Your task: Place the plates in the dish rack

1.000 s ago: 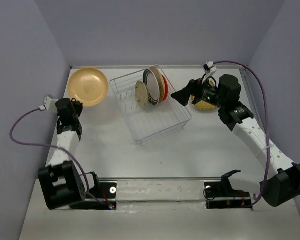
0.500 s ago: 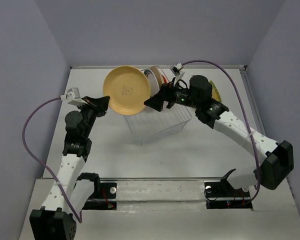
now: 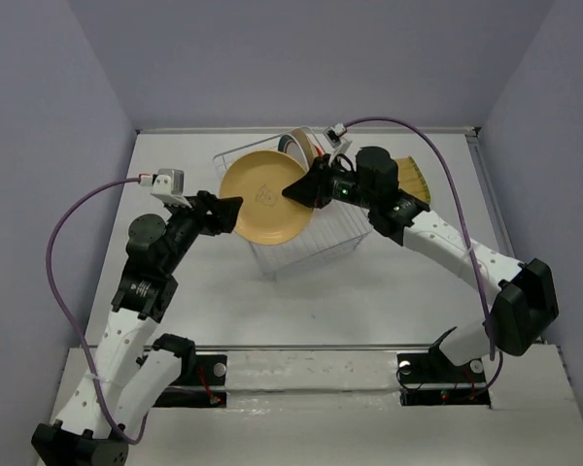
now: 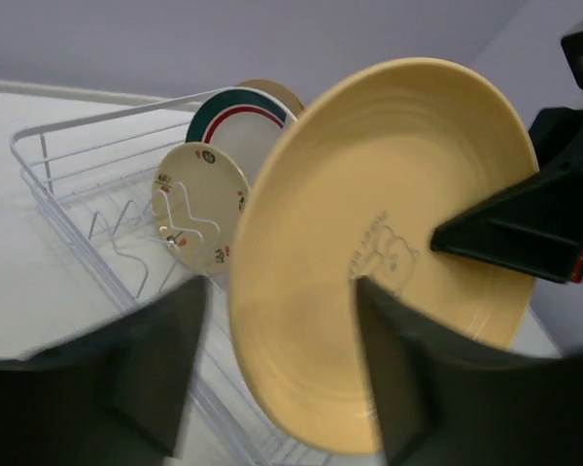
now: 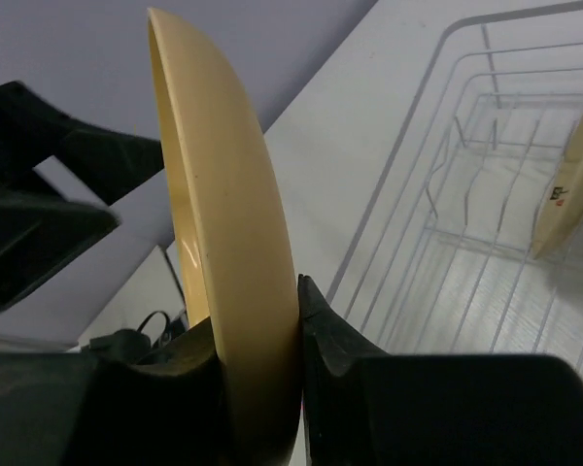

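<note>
A plain tan-yellow round plate (image 3: pixel 262 212) hangs tilted on edge over the near left part of the white wire dish rack (image 3: pixel 316 254). My right gripper (image 3: pixel 299 190) is shut on its right rim; the pinch shows in the right wrist view, plate (image 5: pixel 223 223), gripper (image 5: pixel 257 311). My left gripper (image 3: pixel 231 208) stands open at the plate's left edge, its fingers (image 4: pixel 155 359) astride the rim (image 4: pixel 369 243) without squeezing it. In the rack stand a small cream patterned plate (image 4: pixel 199 209) and a white plate with a green-ringed rim (image 4: pixel 243 121).
A yellow-green woven mat (image 3: pixel 414 179) lies on the table behind my right arm, right of the rack. More plates stand at the rack's far end (image 3: pixel 301 146). The rack's near rows of tines (image 5: pixel 466 194) are bare. Grey walls close in three sides.
My left arm carried the tan-yellow plate from the back left corner to above the rack. My right arm swung left and closed on its rim, and my left gripper opened.
</note>
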You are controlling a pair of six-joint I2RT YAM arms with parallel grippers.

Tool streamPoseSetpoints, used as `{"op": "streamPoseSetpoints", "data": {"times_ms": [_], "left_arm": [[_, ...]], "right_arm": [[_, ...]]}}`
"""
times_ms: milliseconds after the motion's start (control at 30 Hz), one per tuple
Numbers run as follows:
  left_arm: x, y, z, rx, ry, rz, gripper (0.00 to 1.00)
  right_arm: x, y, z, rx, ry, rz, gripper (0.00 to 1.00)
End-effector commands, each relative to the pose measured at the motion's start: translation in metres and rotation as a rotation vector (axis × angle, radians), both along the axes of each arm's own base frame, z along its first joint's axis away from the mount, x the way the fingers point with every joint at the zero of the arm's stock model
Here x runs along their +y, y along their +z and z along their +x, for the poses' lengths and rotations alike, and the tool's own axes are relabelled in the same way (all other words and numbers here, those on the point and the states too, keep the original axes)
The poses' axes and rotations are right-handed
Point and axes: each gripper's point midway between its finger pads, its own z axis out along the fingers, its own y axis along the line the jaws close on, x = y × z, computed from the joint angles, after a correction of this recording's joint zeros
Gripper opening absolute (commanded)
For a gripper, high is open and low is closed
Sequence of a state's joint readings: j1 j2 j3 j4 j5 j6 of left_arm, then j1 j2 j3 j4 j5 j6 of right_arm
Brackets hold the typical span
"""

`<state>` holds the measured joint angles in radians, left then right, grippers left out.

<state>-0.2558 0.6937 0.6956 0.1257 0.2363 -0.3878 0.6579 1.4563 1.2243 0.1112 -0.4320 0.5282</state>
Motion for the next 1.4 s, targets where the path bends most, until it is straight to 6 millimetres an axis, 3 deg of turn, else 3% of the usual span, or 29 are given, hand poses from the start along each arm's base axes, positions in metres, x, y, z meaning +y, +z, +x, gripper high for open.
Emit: {"op": "streamPoseSetpoints", "data": {"times_ms": [0, 67, 100, 133, 167, 233, 267, 300, 367, 400, 467, 533, 567, 733, 767, 933, 1367], "left_arm": [[0.025, 0.04, -0.016, -0.125, 0.139, 0.085, 0.99], [0.04, 0.042, -0.018, -0.142, 0.218, 0.094, 0.99], [0.054, 0.049, -0.024, -0.172, 0.284, 0.092, 0.99], [0.055, 0.046, -0.026, -0.176, 0.295, 0.093, 0.99], [0.062, 0.053, -0.033, -0.206, 0.325, 0.077, 0.99], [0.063, 0.054, -0.037, -0.217, 0.327, 0.071, 0.99], [0.061, 0.055, -0.04, -0.22, 0.316, 0.069, 0.99], [0.063, 0.056, -0.043, -0.226, 0.326, 0.062, 0.99], [0.056, 0.059, -0.048, -0.236, 0.292, 0.052, 0.99], [0.054, 0.06, -0.05, -0.242, 0.281, 0.05, 0.99], [0.049, 0.064, -0.055, -0.258, 0.249, 0.042, 0.99], [0.049, 0.066, -0.059, -0.268, 0.245, 0.035, 0.99], [0.05, 0.068, -0.062, -0.276, 0.248, 0.028, 0.99], [0.046, 0.071, -0.068, -0.29, 0.217, 0.021, 0.99], [0.045, 0.071, -0.068, -0.29, 0.214, 0.02, 0.99], [0.047, 0.073, -0.071, -0.3, 0.216, 0.019, 0.99], [0.045, 0.073, -0.071, -0.302, 0.207, 0.019, 0.99]], "right_arm": [[0.004, 0.032, 0.032, -0.102, -0.173, 0.019, 0.07], [0.004, 0.028, 0.048, -0.104, -0.265, -0.036, 0.07], [0.008, 0.014, 0.059, -0.092, -0.309, -0.085, 0.07], [0.006, 0.025, 0.069, -0.122, -0.416, -0.123, 0.07], [0.008, 0.007, 0.08, -0.108, -0.479, -0.19, 0.07], [0.0, 0.003, 0.092, -0.135, -0.648, -0.274, 0.07], [0.0, 0.017, 0.098, -0.167, -0.7, -0.278, 0.07], [0.003, 0.004, 0.106, -0.174, -0.74, -0.323, 0.07], [-0.001, 0.015, 0.112, -0.223, -0.861, -0.362, 0.07], [-0.006, 0.002, 0.123, -0.234, -0.932, -0.419, 0.07], [-0.003, 0.009, 0.129, -0.273, -0.969, -0.454, 0.07], [-0.008, -0.003, 0.138, -0.289, -1.03, -0.524, 0.07], [-0.011, 0.002, 0.14, -0.294, -1.064, -0.519, 0.07], [-0.001, -0.009, 0.151, -0.334, -1.055, -0.59, 0.07], [0.0, -0.004, 0.151, -0.341, -1.05, -0.584, 0.07], [0.007, -0.027, 0.161, -0.341, -1.02, -0.627, 0.07], [0.026, -0.086, 0.156, -0.304, -0.863, -0.696, 0.07]]}}
